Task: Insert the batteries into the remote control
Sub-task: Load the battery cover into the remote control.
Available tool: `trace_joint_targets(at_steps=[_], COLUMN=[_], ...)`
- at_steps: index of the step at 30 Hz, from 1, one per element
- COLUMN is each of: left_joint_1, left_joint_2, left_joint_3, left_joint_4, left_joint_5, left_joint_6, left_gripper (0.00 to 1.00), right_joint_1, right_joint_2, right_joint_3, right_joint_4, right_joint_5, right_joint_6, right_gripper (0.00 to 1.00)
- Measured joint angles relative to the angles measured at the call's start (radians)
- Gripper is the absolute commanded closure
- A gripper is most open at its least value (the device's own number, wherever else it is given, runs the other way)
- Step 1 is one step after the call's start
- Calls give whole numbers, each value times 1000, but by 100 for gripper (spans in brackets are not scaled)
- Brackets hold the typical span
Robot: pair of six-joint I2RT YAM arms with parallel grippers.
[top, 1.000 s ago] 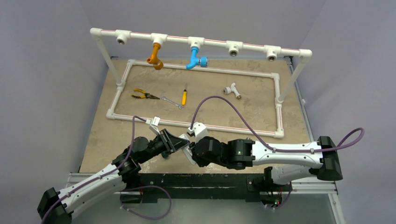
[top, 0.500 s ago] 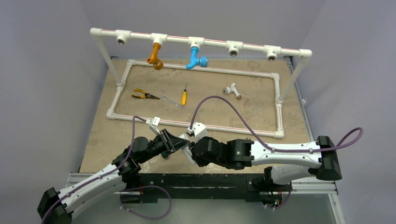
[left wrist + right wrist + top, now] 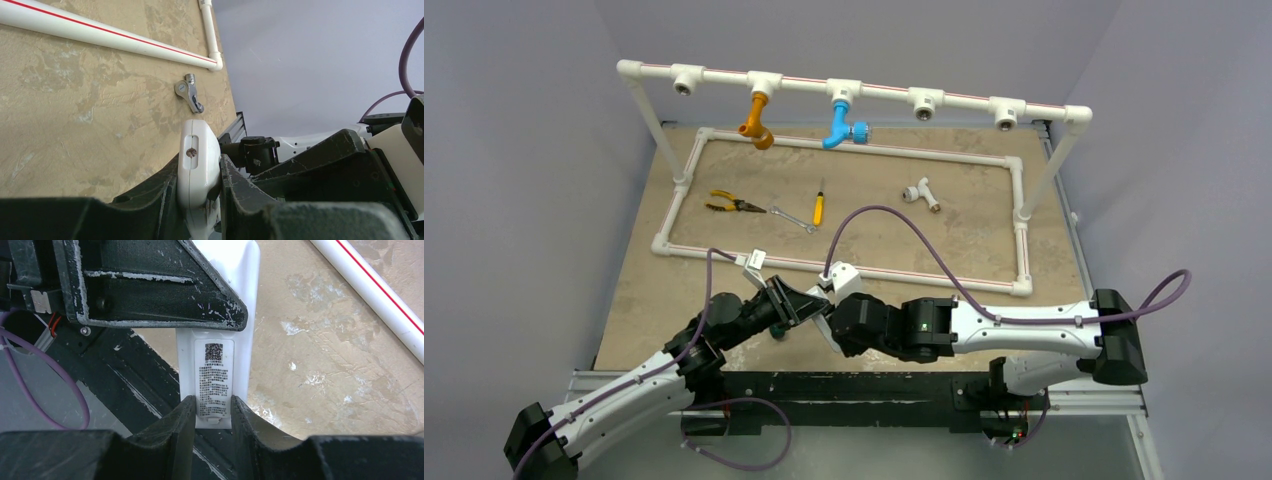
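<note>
The white remote control (image 3: 198, 142) is clamped edge-on between my left gripper's (image 3: 199, 166) fingers, above the table's near edge. In the top view it is the white piece (image 3: 828, 336) where the two grippers meet. In the right wrist view its back faces me, with a labelled battery cover (image 3: 215, 365) that has a tab at its lower end. My right gripper (image 3: 214, 409) has its jaws a narrow gap apart. Its fingertips (image 3: 186, 412) lie against the remote's back on either side of the cover's lower end. No batteries are in view.
A white PVC pipe frame (image 3: 844, 262) lies on the tan table, with a raised rail carrying an orange tap (image 3: 758, 122) and a blue tap (image 3: 840, 124). Inside lie pliers (image 3: 724, 203), a wrench (image 3: 792, 218), a yellow-handled screwdriver (image 3: 818, 208) and a white pipe fitting (image 3: 920, 192). A small metal fitting (image 3: 189, 95) lies near the frame corner.
My right arm has moved slightly left, toward the remote. My left arm and the remote have held still.
</note>
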Motion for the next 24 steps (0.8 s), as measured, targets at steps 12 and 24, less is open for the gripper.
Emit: trace_joint_targets(at_steps=[12, 24], left_joint_1=[0, 0], left_joint_2=[-5, -7], left_joint_3=[0, 0], left_joint_4=[2, 5], left_joint_5=[4, 4], left_joint_6=[0, -1], left_gripper=[100, 100], right_joint_1=[0, 0], right_joint_2=[3, -56], right_joint_3=[7, 21], right_joint_4=[-1, 12], right_joint_5=[3, 7], right_joint_6=[-3, 8], right_gripper=[51, 17])
